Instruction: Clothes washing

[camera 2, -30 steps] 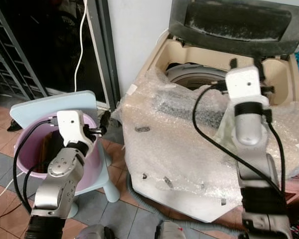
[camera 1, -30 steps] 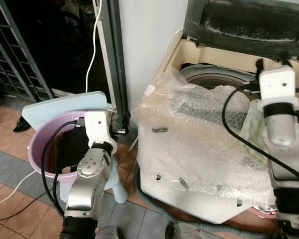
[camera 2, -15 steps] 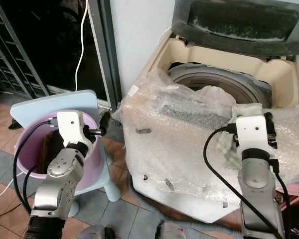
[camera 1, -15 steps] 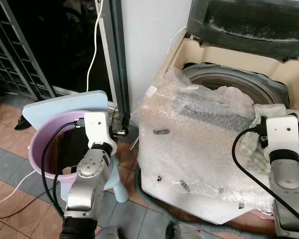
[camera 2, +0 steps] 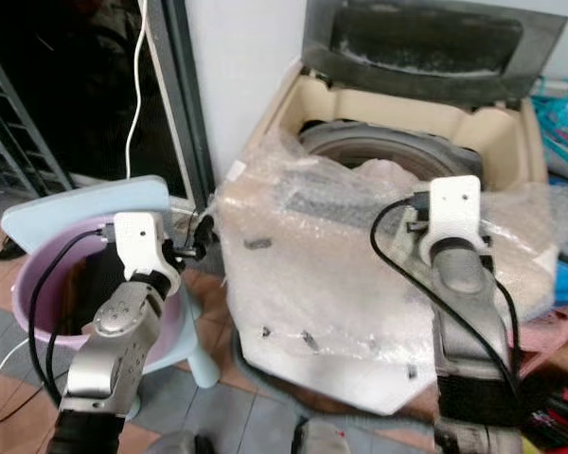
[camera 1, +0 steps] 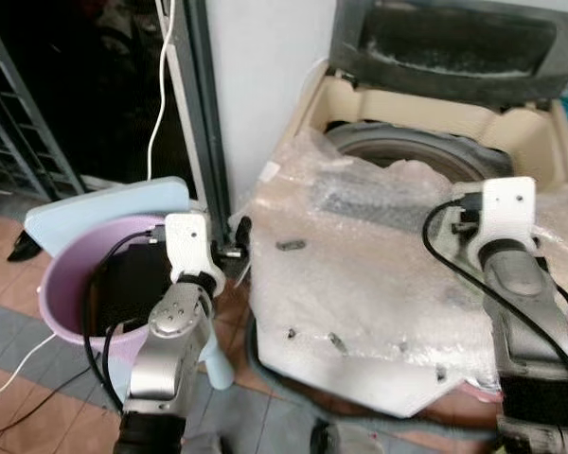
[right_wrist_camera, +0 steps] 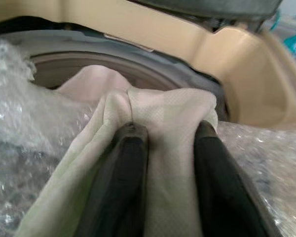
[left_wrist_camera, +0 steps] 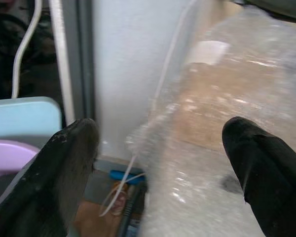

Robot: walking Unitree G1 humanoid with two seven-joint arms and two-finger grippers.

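**Pale cloth pinched at the washer's mouth**

A pale cream cloth (right_wrist_camera: 138, 163) is draped over the front edge of the washing machine's drum opening (camera 1: 407, 151), part of it lying toward the drum and part hanging over the bubble wrap (camera 1: 360, 274) that covers the machine's front and top. In the right wrist view the right gripper (right_wrist_camera: 170, 185) has its two black fingers (right_wrist_camera: 121, 187) closed narrow on a fold of this cloth, the fabric bunched between them and spilling around both. From the head camera the right arm reaches over the wrapped front of the washing machine (camera 2: 379, 104), its white wrist block just before the drum's grey rim; the gripper itself is hidden behind that block there.

The machine's dark lid (camera 1: 445, 43) stands raised at the back, above the beige tub surround.

To the robot's left, the left gripper (left_wrist_camera: 158, 168) hovers beside the machine's wrapped corner with its fingers spread wide and nothing between them, pointing toward the white wall (left_wrist_camera: 128, 64) and the grey door frame (camera 1: 204, 113). Below that arm sits a pink basin (camera 1: 62, 293) with dark contents, resting on a light blue stool (camera 1: 104, 203). A white cable (camera 1: 161, 95) hangs down along the dark doorway, and the floor is tiled in reddish and grey tiles (camera 1: 28, 407).
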